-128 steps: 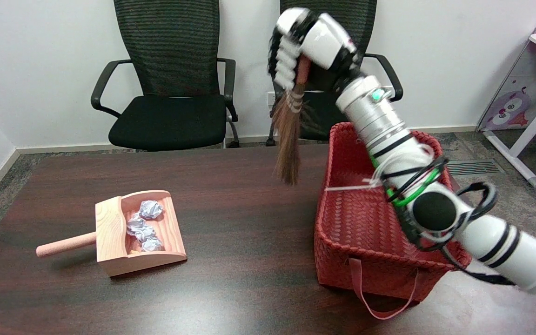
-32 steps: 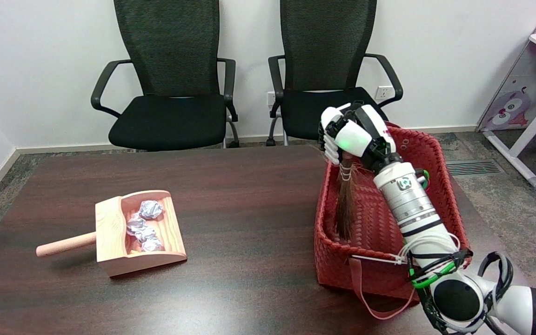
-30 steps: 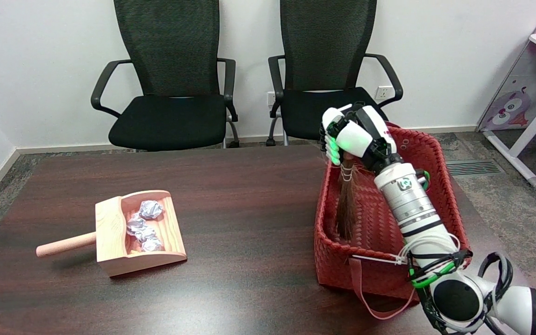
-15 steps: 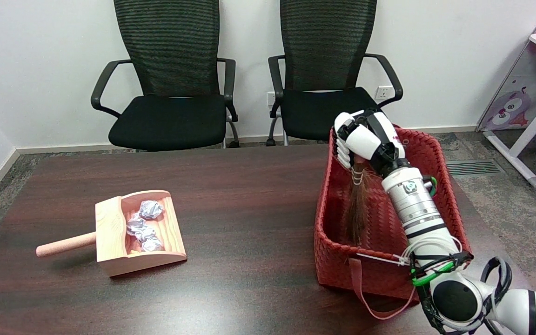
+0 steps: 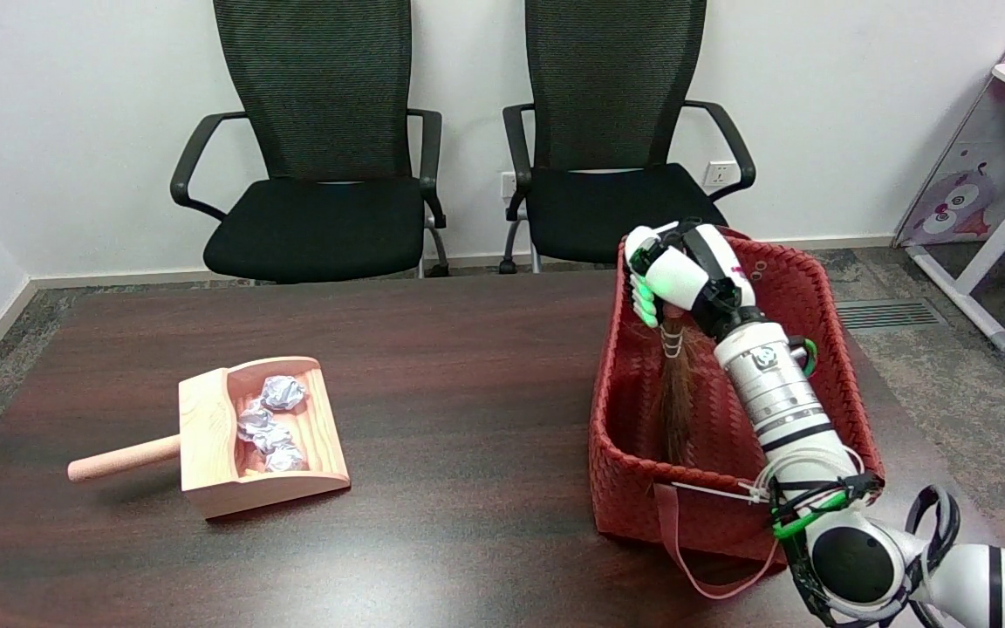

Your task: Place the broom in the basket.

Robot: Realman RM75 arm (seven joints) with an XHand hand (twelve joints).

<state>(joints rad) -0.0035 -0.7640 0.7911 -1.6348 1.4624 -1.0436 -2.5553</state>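
Red woven plastic made up the rectangular basket (image 5: 633, 410) at the right of the dark wood-grain table (image 5: 468, 366), its walls a tight plaited weave and a thin pinkish strap looping down from its near side. Inside it hung the small hand broom with brown bristles (image 5: 675, 410) — a slim tapering bundle of coarse, hair-like fibres, bound near the top by pale wraps of cord, its tip low in the basket near the front wall. Whether the tip touched the bottom could not be told. The broom's upper end disappeared into the black-and-white right hand (image 5: 677, 275), which sat above the basket's far left corner with its fingers curled closed around the handle; the white arm with its ribbed metallic cuff ran down across the basket toward the lower right.

Well apart, on the left of the table, lay a pale wooden dustpan with a round pinkish handle (image 5: 232, 436) — smooth, boxy, open toward the right — holding crumpled balls of white paper (image 5: 271, 423). Behind the table stood two black mesh-backed office chairs (image 5: 319, 148) against a plain white wall
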